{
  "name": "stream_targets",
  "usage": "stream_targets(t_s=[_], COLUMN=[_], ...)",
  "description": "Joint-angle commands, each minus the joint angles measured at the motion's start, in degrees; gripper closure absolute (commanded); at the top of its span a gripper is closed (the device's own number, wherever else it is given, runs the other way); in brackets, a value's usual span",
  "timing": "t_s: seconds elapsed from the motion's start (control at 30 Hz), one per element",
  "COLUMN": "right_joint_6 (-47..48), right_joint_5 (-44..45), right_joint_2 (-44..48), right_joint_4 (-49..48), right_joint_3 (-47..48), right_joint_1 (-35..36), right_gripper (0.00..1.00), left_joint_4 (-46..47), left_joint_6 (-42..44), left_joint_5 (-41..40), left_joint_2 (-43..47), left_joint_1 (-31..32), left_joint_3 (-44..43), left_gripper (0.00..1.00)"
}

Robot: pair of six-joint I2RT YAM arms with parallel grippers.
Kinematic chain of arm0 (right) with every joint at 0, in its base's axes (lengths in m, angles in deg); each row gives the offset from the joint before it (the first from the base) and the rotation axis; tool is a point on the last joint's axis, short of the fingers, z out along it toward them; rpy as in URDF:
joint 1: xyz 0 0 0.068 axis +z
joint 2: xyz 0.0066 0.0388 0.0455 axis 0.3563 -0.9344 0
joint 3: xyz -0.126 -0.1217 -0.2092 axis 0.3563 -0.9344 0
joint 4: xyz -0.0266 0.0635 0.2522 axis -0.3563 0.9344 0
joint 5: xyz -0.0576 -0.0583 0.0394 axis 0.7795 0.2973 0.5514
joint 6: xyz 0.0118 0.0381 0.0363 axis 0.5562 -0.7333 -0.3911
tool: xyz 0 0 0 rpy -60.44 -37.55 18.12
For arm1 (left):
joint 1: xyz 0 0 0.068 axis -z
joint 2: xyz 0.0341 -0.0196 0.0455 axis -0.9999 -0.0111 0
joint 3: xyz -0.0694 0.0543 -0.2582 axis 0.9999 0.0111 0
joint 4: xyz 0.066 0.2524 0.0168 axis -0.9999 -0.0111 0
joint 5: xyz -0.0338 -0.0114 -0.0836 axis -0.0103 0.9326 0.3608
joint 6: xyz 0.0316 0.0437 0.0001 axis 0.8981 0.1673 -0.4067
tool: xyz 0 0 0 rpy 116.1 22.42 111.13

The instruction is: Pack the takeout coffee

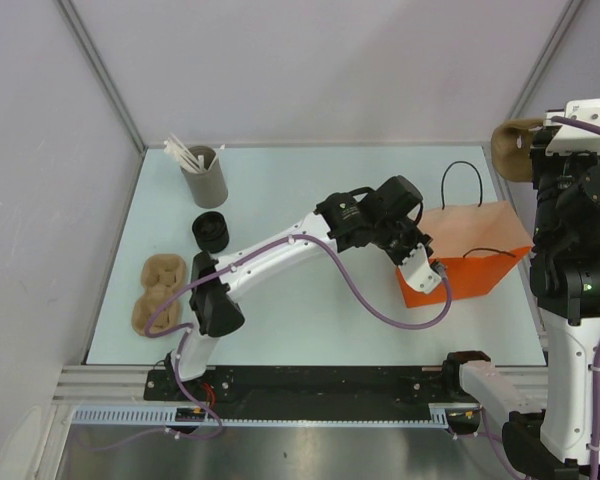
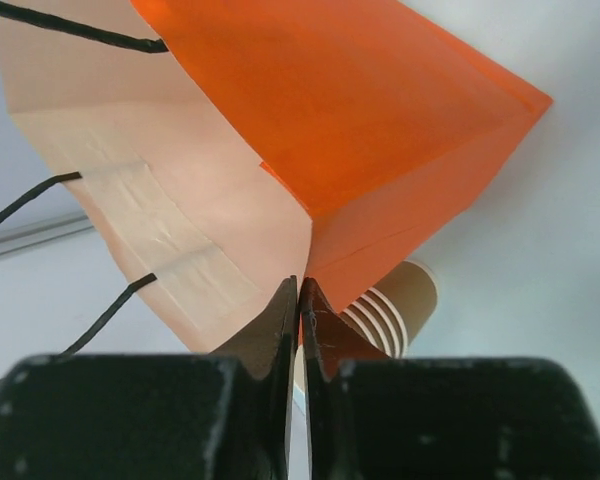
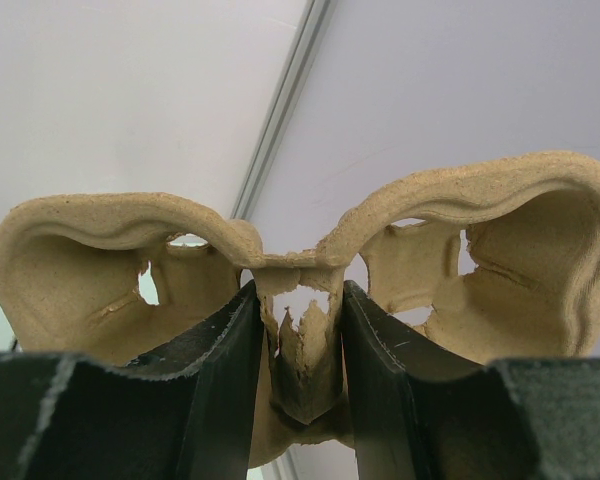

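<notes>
When you look through the left wrist camera, you see the left gripper (image 2: 299, 292) pinched tight on a thin edge of the orange bag (image 2: 380, 130). Its two fingers (image 2: 275, 335) are pressed together with only paper between them.

Use the bag as your landmark. It sits on the table (image 1: 310, 190), and one black string handle (image 1: 462, 178) loops out past its far side. In the left wrist view a stack of tan cups (image 2: 405, 300) pokes out from just behind the bag.

You cannot tell where the takeout coffee is. None of your views shows one cup with a black lid on it.

Off to the right of the bag and up in the air, the right gripper (image 3: 298, 330) is clamped on the middle tab of a brown cup carrier (image 3: 500, 230). One finger (image 3: 225, 380) is on each side of the tab.

Far to the left of the bag, three things sit on the table. The black lids (image 1: 210, 232) are the nearest to the bag. The grey cup (image 1: 204, 180) full of white sticks (image 1: 185, 153) is just past the lids, farther from the arms. The spare carriers (image 1: 158, 292) are the farthest left, near the table's edge.
</notes>
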Motion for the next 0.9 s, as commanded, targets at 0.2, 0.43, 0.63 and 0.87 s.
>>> stream_targets(t_s=[0.2, 0.43, 0.63, 0.87], right_joint_6=[-0.98, -1.60, -1.77, -2.91], right_joint_5=[-1.04, -2.36, -2.97, -5.34], right_joint_2=[0.30, 0.30, -0.23, -1.37], right_joint_4=[-0.98, -0.36, -0.10, 0.51], right_joint_3=[1.57, 2.01, 2.18, 2.27], right_joint_1=[-0.56, -1.18, -1.18, -1.36], right_gripper=[0.59, 0.59, 0.59, 0.59], left_joint_4=[-10.00, -11.59, -8.08, -3.24], left_joint_6=[-4.78, -7.94, -12.60, -16.12], left_joint_5=[-0.22, -5.66, -11.46, -19.89], left_joint_2=[13.24, 21.92, 29.84, 38.90], left_joint_1=[1.18, 1.18, 1.01, -1.62], left_joint_3=[4.87, 13.04, 24.29, 35.89], left_gripper=[0.93, 0.97, 0.97, 0.97])
